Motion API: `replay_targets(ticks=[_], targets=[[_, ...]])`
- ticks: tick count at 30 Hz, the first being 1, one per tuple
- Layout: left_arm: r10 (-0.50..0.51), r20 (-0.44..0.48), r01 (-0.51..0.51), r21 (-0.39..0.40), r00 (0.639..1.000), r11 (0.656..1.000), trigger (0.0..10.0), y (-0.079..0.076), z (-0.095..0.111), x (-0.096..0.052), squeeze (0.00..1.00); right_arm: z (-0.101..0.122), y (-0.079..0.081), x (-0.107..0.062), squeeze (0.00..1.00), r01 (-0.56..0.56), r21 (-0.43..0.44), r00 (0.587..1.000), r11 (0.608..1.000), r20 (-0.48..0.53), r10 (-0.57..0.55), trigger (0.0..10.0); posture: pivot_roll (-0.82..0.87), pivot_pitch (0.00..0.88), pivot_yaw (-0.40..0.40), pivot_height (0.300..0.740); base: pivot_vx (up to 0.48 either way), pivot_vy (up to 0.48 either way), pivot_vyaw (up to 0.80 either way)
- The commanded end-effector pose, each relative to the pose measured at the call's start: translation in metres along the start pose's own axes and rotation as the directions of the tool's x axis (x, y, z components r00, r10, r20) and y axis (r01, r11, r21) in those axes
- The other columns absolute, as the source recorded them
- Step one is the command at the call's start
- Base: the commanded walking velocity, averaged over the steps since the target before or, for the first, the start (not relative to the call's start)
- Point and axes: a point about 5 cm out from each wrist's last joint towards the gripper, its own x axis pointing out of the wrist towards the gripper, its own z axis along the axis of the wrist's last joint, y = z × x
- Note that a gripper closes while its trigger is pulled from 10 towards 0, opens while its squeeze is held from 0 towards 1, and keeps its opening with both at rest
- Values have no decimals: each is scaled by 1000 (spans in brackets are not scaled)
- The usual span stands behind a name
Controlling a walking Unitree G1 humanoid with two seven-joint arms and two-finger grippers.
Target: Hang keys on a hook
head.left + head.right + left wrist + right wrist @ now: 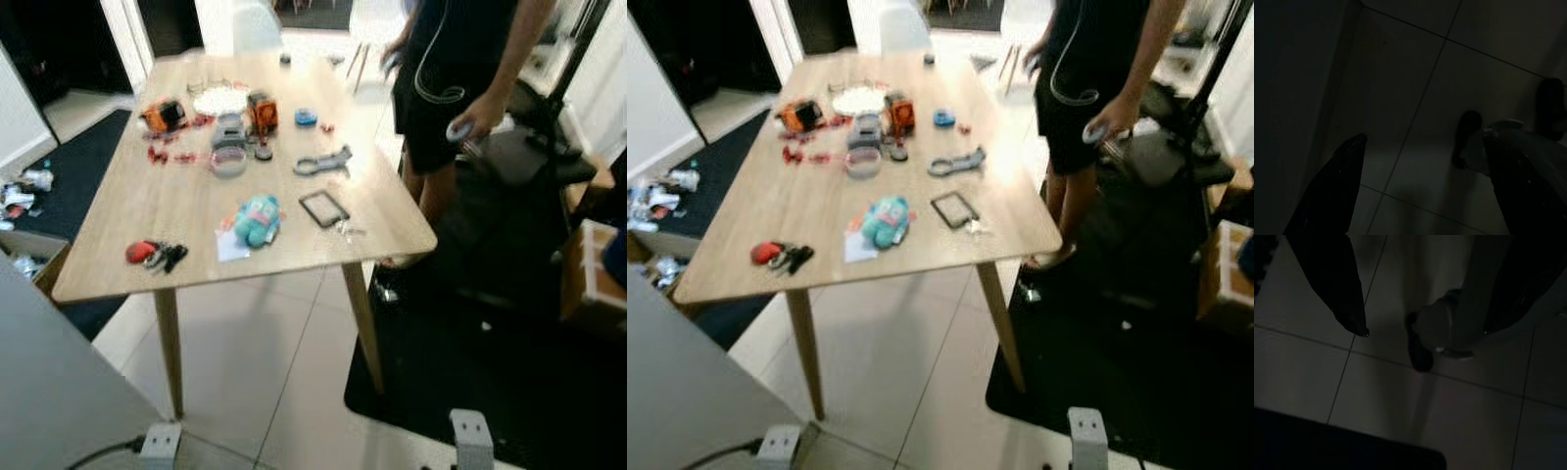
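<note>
Wooden table (186, 211) ahead of us, keys (157, 255) near its front left corner beside teal toy (258, 219). Person (460, 78) stands right. Left tool (1420, 161) and right tool (1425, 308) hang spread over tiled floor (1400, 396).

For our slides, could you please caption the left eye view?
Keys with a red fob lie near the wooden table's front left corner, among scattered clutter; a person stands beside it.

Very dark: left gripper (1422, 161) fingers spread apart above tiled floor (1415, 73), near the robot's foot (1474, 147).
</note>
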Motion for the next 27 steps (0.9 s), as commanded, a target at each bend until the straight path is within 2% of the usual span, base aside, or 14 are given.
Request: replay_targets(ticks=[1, 13, 24, 27], targets=[[12, -32, -12, -13, 999, 1000, 10000, 4, -11, -2, 0, -4, 7, 0, 0, -23, 11, 1000, 1000, -12, 24, 10000, -76, 27, 44, 740, 0, 0, 0], [-6, -30, 6, 3, 1000, 1000, 10000, 2, -9, -1, 0, -2, 8, 1, 0, -35, 15, 999, 999, -6, 35, 10000, -77, 23, 43, 740, 0, 0, 782], [-20, -38, 21, 1, 999, 1000, 10000, -1, -10, -1, 0, -1, 7, 1, 0, -31, 13, 1000, 999, -1, 31, 10000, -79, 16, 39, 740, 0, -480, 779], [-10, -26, 10, -18, 1000, 1000, 10000, -1, -10, -1, 0, -3, 5, 0, 0, -18, 12, 1000, 1000, -16, 19, 10000, -80, 13, 35, 740, 0, 0, 0]])
